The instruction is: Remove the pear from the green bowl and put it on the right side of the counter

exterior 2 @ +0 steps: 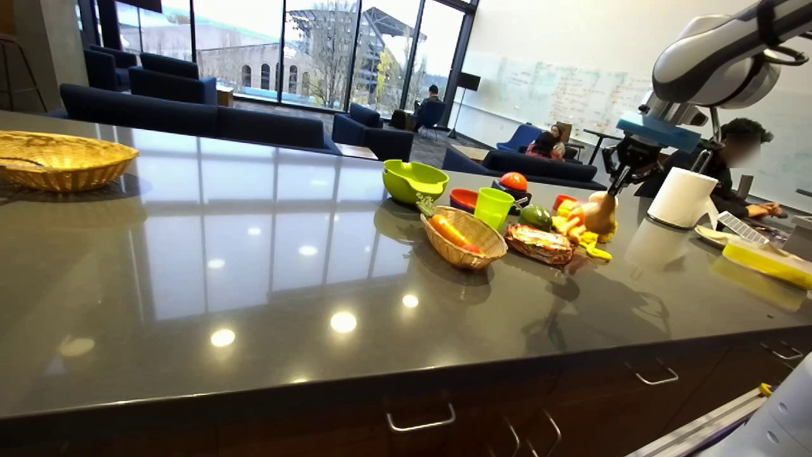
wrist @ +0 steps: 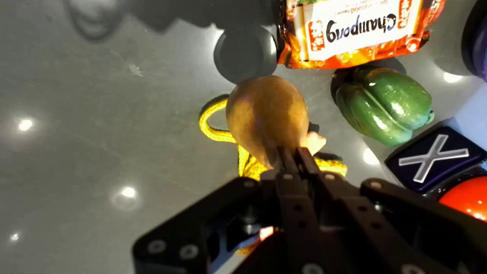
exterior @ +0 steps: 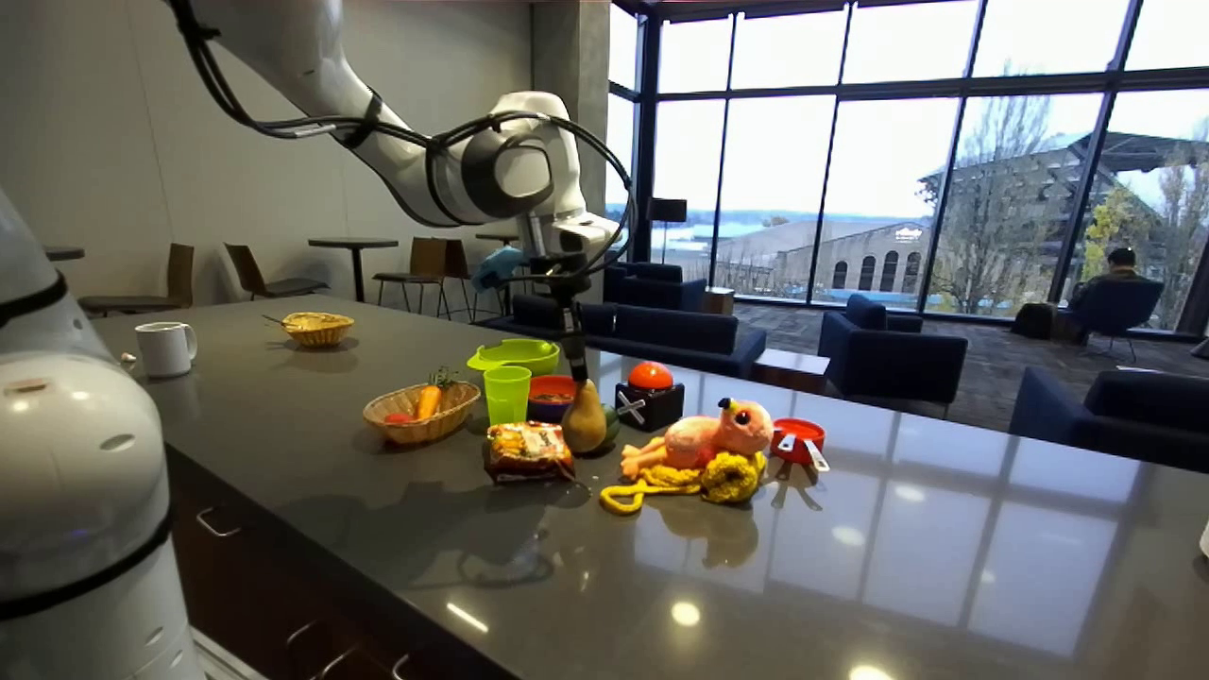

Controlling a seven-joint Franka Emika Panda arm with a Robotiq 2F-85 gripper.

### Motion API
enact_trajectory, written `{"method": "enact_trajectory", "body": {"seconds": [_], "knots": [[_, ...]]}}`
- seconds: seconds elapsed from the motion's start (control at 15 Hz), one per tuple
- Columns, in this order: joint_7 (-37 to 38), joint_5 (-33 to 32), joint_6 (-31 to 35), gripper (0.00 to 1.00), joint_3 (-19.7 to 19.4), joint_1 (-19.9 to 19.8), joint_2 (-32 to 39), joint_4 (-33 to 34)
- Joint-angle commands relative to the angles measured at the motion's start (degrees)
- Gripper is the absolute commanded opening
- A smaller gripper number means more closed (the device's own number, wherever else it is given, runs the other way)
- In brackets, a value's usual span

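- Looking at dark grey counter (exterior: pixel 283 406), glossy, full of bright reflections.
- Carries shallow wicker basket (exterior: pixel 318 337) and white mug (exterior: pixel 164 351), both well apart from middle cluster.
- Holds green bowl (exterior 2: pixel 412 184), behind upright green cup (exterior: pixel 507 397) in an exterior view.
- Has red-and-blue bowl (exterior: pixel 546 412) just beside green cup, partly hidden; can't tell if touching.
- Has oval wicker basket (exterior: pixel 401 434) near green cup.
- Holds "Champong" packet (wrist: pixel 354 34), label up, with green pepper (wrist: pixel 384 104) on its side just beside.
- Bears button box (exterior: pixel 658 404), white X on front, orange-red dome on top.
- Carries yellow knit-looking piece (exterior: pixel 732 480), looped at one end, near red measuring cups (exterior: pixel 799 451).
- Bears paper towel roll (exterior 2: pixel 682 198), on end.
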Motion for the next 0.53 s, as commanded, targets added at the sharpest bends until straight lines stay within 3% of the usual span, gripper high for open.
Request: {"method": "enact_trajectory", "body": {"seconds": [0.0, 0.47], "knots": [[1.2, -1.0, 0.2, 0.02, 0.5, -2.6, -3.2, -2.7], [1.7, -2.4, 1.2, 0.02, -0.5, -6.9, -2.1, -3.6]]}}
